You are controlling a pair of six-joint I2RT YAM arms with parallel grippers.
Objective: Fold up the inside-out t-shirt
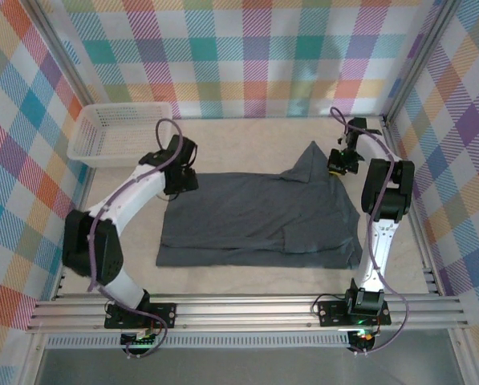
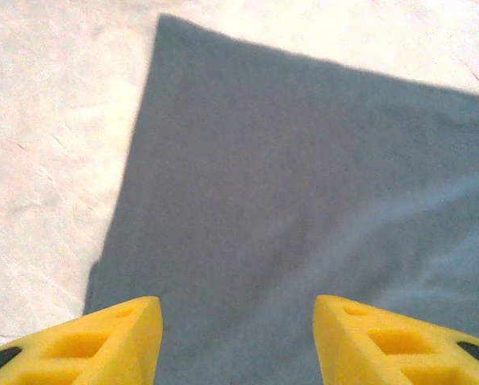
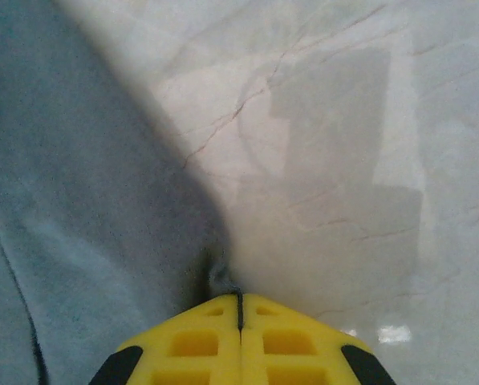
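Grey t-shirt (image 1: 255,216): spread flat in the middle of the desk (image 1: 247,281), its far right corner pulled up in a peak.
Left jaws: half open, just over the t-shirt's left edge.
Right jaws: squeezed tight on the t-shirt's edge, just right of that peak.
White basket (image 1: 115,132): far left corner, apart.

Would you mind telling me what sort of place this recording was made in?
Probably a lab cell for robot manipulation, not a home: plaid panels wall in a pale tabletop, a left arm and right arm are bolted to an aluminium rail, and the grey t-shirt and white basket look like staged props.
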